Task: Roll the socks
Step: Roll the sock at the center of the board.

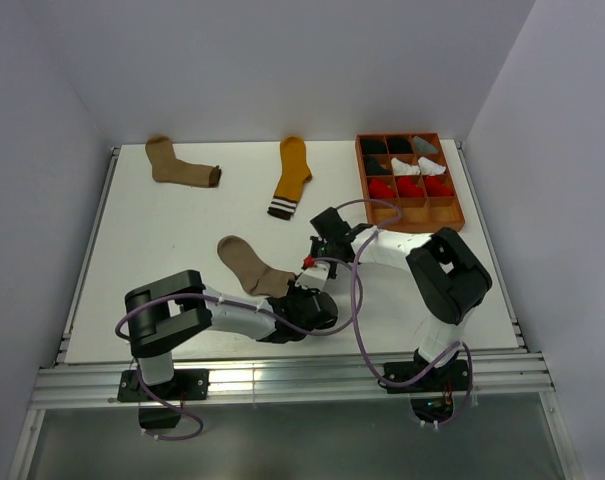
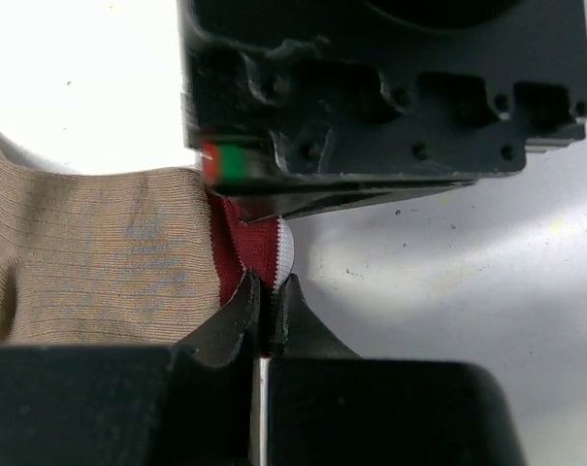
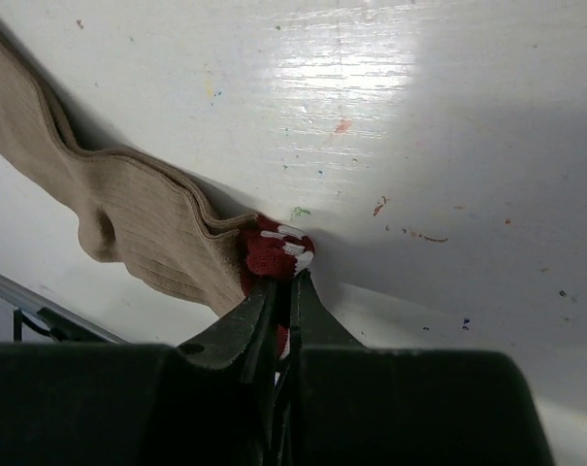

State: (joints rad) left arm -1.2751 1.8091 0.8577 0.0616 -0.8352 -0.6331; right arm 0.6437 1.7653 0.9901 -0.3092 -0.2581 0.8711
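The light brown sock [image 1: 250, 264] lies mid-table, its red-white striped cuff [image 1: 309, 262] between both grippers. My left gripper [image 2: 270, 282] is shut on that cuff [image 2: 259, 243], with the sock's tan body [image 2: 89, 257] spreading left. Opposite it, my right gripper [image 3: 285, 282] is also shut on the same cuff [image 3: 277, 250]; the sock [image 3: 128, 218] trails away up-left. In the top view the two grippers meet at the cuff, left [image 1: 304, 278] and right [image 1: 318, 255]. A tan sock with a dark cuff [image 1: 180, 164] and a mustard sock with a striped cuff [image 1: 292, 177] lie flat at the back.
An orange compartment tray [image 1: 456, 208] at the back right holds rolled black, white, grey and red bundles. White walls close in the table on the left, back and right. The right arm's cable [image 1: 360, 300] loops over the table in front.
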